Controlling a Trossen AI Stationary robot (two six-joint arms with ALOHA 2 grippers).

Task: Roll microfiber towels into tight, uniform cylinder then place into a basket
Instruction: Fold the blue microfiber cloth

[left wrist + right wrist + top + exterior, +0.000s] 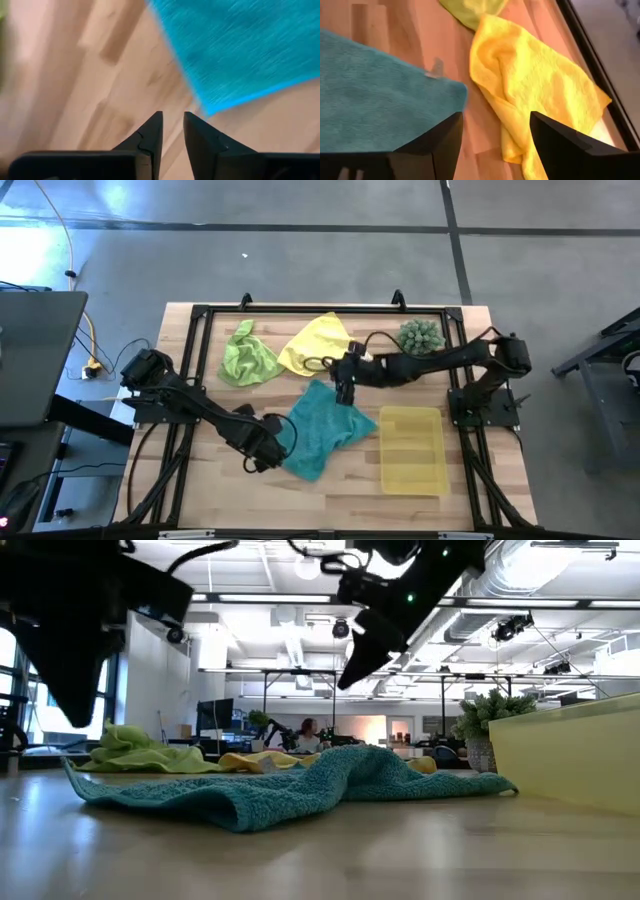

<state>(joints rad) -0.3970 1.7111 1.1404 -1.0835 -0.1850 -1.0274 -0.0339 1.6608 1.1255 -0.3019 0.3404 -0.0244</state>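
Both pincers hang empty above the teal towel (318,430), which lies crumpled, not rolled, in the middle of the table (200,470); that fits a towel not yet flattened for rolling. Left gripper (268,452) sits low at the towel's near-left edge, its fingers (150,137) narrowed to a slim gap with only bare wood between them, gripping nothing; the left arm reaches in from the table's left side, stretched low and slanting toward the near edge. Right gripper (345,388) hovers over the towel's far corner with its fingers (442,140) spread wide, likely poised to take that corner; its arm stretches leftward from the right side, elbow raised. The yellow towel (318,343) and lime towel (245,358) lie bunched at the far side, touching each other, beside a spiky green plant (420,336). The yellow basket (412,450) waits empty at the near right, just beside the teal towel.
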